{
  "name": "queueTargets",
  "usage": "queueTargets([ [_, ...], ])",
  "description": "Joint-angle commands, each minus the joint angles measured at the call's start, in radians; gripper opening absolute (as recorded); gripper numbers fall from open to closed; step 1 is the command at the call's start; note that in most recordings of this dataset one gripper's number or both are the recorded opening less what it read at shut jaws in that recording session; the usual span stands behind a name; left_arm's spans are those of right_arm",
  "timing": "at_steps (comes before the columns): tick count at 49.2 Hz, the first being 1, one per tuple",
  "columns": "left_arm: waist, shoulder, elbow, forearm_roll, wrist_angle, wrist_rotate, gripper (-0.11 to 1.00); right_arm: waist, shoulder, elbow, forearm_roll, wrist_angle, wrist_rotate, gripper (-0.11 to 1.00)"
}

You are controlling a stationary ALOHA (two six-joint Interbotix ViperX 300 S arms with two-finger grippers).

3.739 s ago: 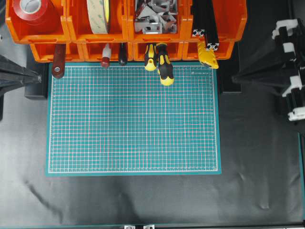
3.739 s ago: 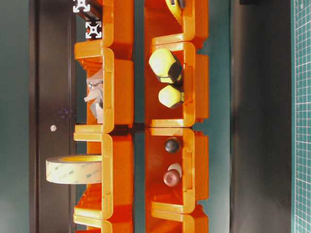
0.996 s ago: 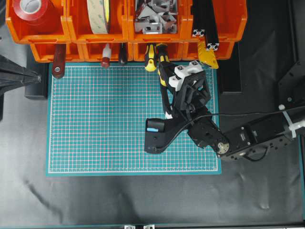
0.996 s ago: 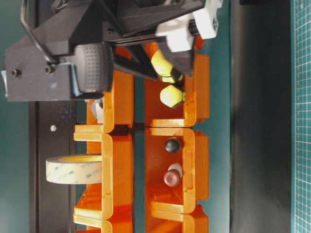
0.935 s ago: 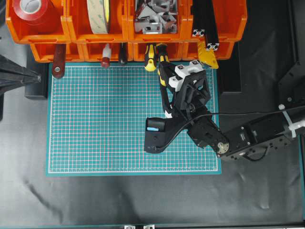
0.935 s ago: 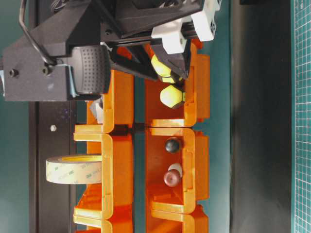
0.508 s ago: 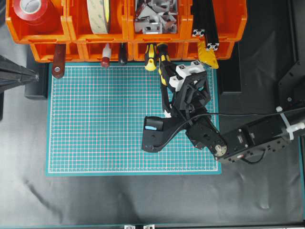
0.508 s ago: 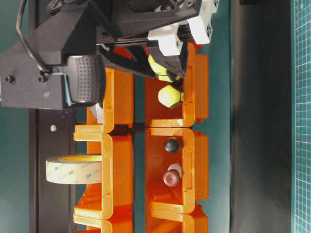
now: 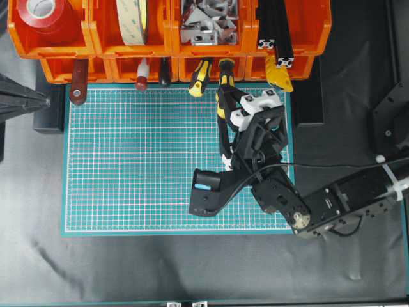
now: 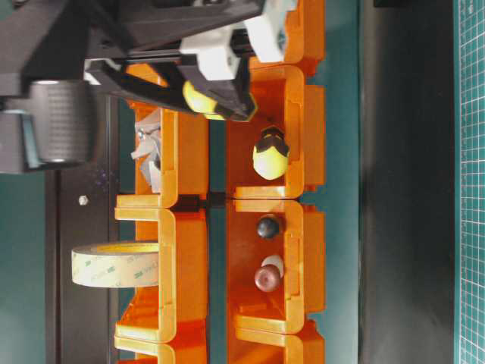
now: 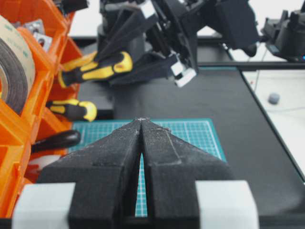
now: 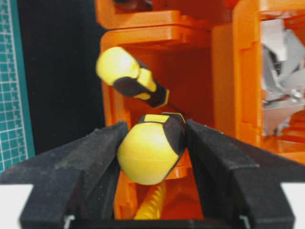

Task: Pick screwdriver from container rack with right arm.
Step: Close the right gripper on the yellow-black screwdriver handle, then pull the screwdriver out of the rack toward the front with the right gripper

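My right gripper (image 9: pixel 229 96) is shut on the screwdriver (image 9: pixel 222 102) at its chunky yellow-and-black handle. In the right wrist view both black fingers (image 12: pixel 95 157) press the handle (image 12: pixel 150 148). The shaft still points into the lower row of the orange container rack (image 9: pixel 313 25). From table level the held handle (image 10: pixel 201 98) hangs level with the gap between the rack's (image 10: pixel 189 152) two rows. My left gripper (image 11: pixel 141 120) is shut and empty, parked at the mat's left, facing the held screwdriver (image 11: pixel 100 67).
A smaller yellow-and-black tool (image 9: pixel 200 77) lies tilted in the same bin (image 12: pixel 128 76). Dark red-handled tools (image 9: pixel 78 80) sit in bins to the left. A yellow item (image 9: pixel 278 75) pokes out beside my gripper. Below the rack lies the green mat (image 9: pixel 128 160).
My right gripper has lifted the screwdriver's handle out of the lower bin and drawn back slightly. The smaller tool has tipped to the left. The left arm has stayed still.
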Motion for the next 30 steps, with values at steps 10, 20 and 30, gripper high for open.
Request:
queueTargets([
  [10,0.002,0.003,-0.017,0.003,-0.005,-0.003,0.0,0.051,-0.014,-0.034,-0.008,0.029,0.003,0.42],
  [20,0.002,0.005,-0.017,0.003,-0.005,-0.005,0.0,0.098,-0.014,-0.029,0.028,0.032,0.003,0.42],
  [30,0.003,0.003,-0.017,0.003,-0.005,-0.005,0.0,0.144,-0.009,-0.032,0.074,0.035,0.003,0.42],
])
